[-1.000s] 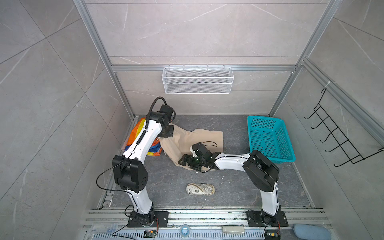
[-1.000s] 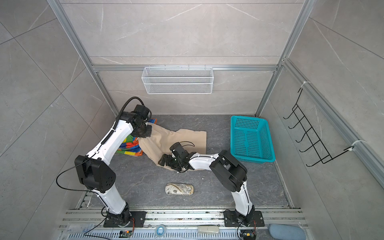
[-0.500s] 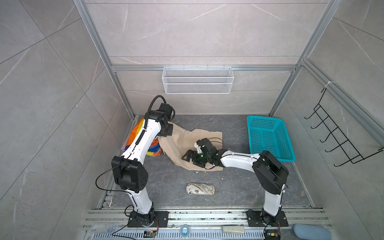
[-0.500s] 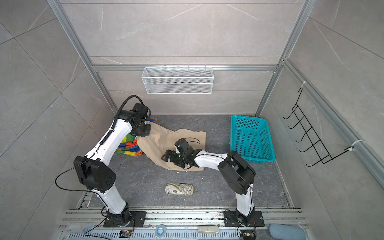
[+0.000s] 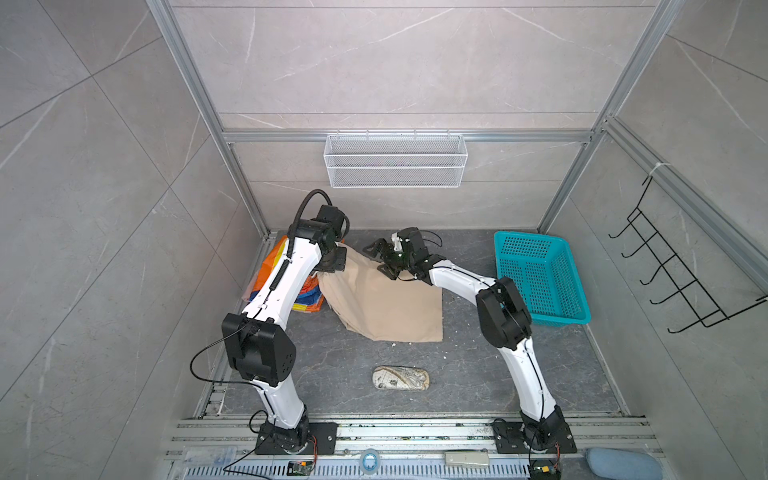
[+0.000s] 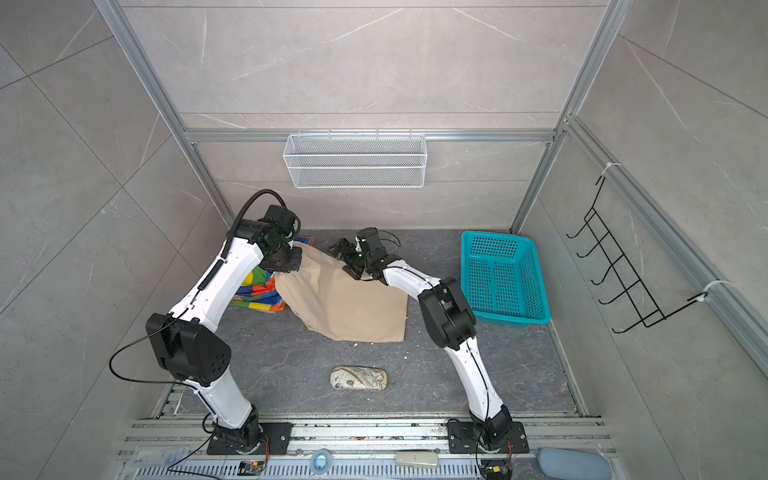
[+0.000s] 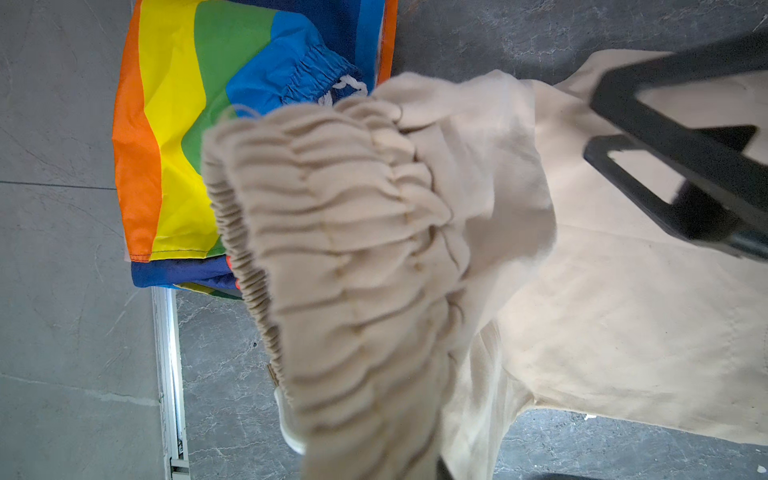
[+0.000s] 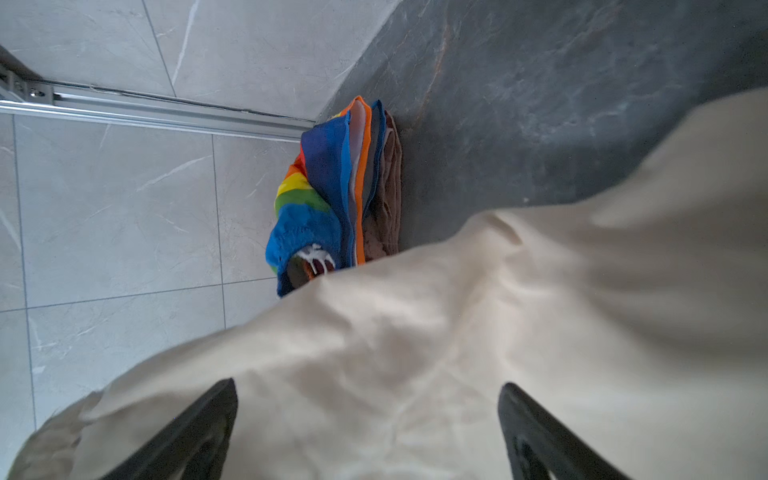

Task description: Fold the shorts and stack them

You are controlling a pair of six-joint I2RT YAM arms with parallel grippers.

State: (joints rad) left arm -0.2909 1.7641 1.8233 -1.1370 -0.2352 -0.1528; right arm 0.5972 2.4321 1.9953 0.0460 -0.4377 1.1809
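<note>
**Beige pair pinched at the waist, pink pair nearly out of sight**

The left gripper (image 5: 334, 261) has its fingers buried under its own wrist and the bunched cloth. It is clamped tight on the gathered waist of the beige shorts (image 5: 386, 303), lifting that far-left corner while the rest lies mid-floor. The right gripper (image 8: 365, 436) hovers at their far edge, spread wide and holding nothing.

There are three shorts. The rainbow shorts (image 6: 257, 291) lie folded by the left wall, largely behind the left arm. The pink shorts (image 8: 388, 199) show only as a sliver beneath them. One teal basket (image 5: 540, 278) sits on the right and one pouch (image 5: 401, 378) near the front.
</note>
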